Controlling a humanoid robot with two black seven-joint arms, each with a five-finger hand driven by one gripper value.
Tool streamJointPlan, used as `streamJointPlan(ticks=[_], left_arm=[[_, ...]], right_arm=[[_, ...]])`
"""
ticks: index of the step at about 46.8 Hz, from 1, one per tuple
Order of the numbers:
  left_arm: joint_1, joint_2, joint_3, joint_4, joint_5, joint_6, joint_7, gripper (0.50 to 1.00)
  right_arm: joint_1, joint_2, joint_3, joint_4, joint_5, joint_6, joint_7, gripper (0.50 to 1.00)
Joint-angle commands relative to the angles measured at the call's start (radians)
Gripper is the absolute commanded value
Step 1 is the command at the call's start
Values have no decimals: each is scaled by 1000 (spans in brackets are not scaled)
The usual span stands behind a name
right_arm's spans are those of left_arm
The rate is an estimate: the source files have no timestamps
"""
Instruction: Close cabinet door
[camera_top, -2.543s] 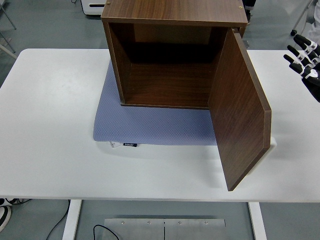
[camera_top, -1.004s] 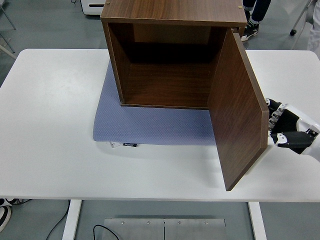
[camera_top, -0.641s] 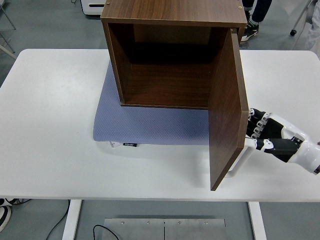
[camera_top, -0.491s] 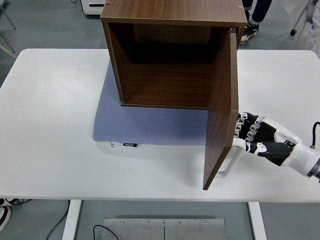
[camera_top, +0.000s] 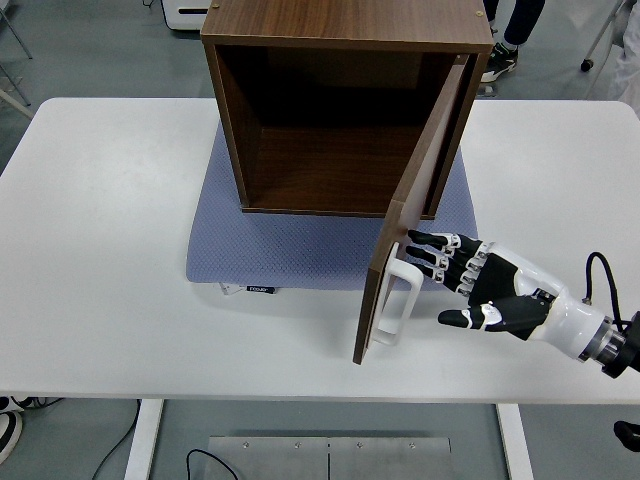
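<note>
1. Swung further inward since before, the cabinet door (camera_top: 410, 205) now stands half-closed.
2. Right robot hand (camera_top: 470, 285), fingers (camera_top: 432, 256) spread flat, presses beside the white handle (camera_top: 396, 305).
3. Wooden cabinet (camera_top: 345, 100) sits on a blue mat (camera_top: 290, 250) on the surface (camera_top: 100, 250).

My right hand at the half-open cabinet door

My right hand (camera_top: 478, 288) reaches in with fingers (camera_top: 432, 252) spread, tips just beside the white handle (camera_top: 402, 303) on the door (camera_top: 408, 215). The cabinet (camera_top: 345, 100) stands on a blue mat (camera_top: 280, 255) on the table (camera_top: 100, 250).
</note>
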Motion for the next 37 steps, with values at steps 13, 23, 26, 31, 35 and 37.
streamJointPlan(ticks=[13,23,26,31,35,37], left_arm=[[0,0,0,-1,0,0,0,1000],[0,0,0,-1,1,0,-2,1000],[0,0,0,0,0,0,0,1000],[0,0,0,0,0,0,0,1000],[0,0,0,0,0,0,0,1000],[0,0,0,-1,0,0,0,1000]], right_arm=[[48,42,-15,-28,-6,0,0,1000],[88,85,-27,-80,-9,0,0,1000],[102,97,-29,-95,-9,0,0,1000],[120,113,-34,-118,-9,0,0,1000],[136,119,-40,-134,-9,0,0,1000],[140,123,-41,-138,-9,0,0,1000]])
